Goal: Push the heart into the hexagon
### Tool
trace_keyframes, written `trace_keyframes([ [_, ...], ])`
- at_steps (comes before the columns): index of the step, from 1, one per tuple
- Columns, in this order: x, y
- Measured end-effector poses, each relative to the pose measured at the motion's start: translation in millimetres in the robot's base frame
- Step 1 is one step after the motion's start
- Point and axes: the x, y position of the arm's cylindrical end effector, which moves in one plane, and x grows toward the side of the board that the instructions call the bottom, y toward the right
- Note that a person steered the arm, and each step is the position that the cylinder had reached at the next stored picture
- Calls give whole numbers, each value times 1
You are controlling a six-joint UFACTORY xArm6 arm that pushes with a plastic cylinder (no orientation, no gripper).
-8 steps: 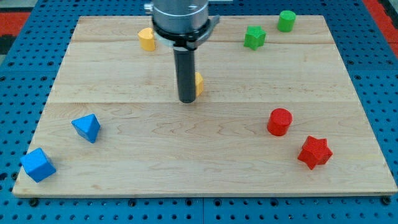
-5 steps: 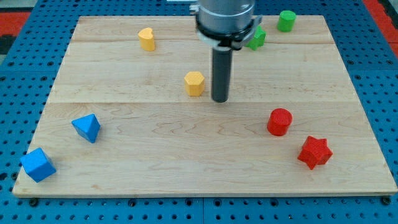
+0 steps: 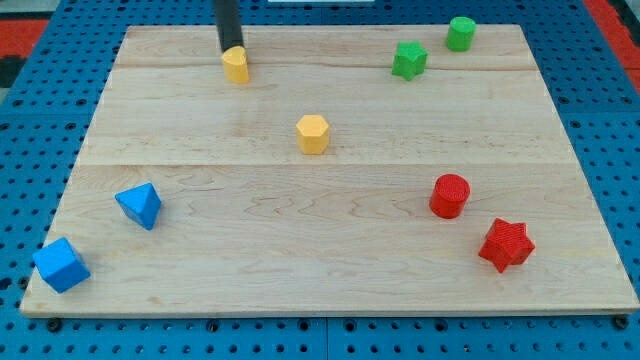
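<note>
My tip sits touching the yellow heart at its 12 o'clock edge; I have no claw, just the bare rod. The yellow hexagon lies toward 4 o'clock, so I'd shift my contact to the heart's 10 o'clock side and push steadily.

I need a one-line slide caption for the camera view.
My tip stands just behind the yellow heart, the yellow hexagon waiting mid-board.
</note>
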Motion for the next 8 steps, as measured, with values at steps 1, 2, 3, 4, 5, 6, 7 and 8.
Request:
trace_keyframes([
  [1,37,31],
  [2,68,39],
  [3,57,5],
  [4,95,-3],
  [5,105,30],
  [6,105,64],
  [7,94,67],
  [8,104,79],
])
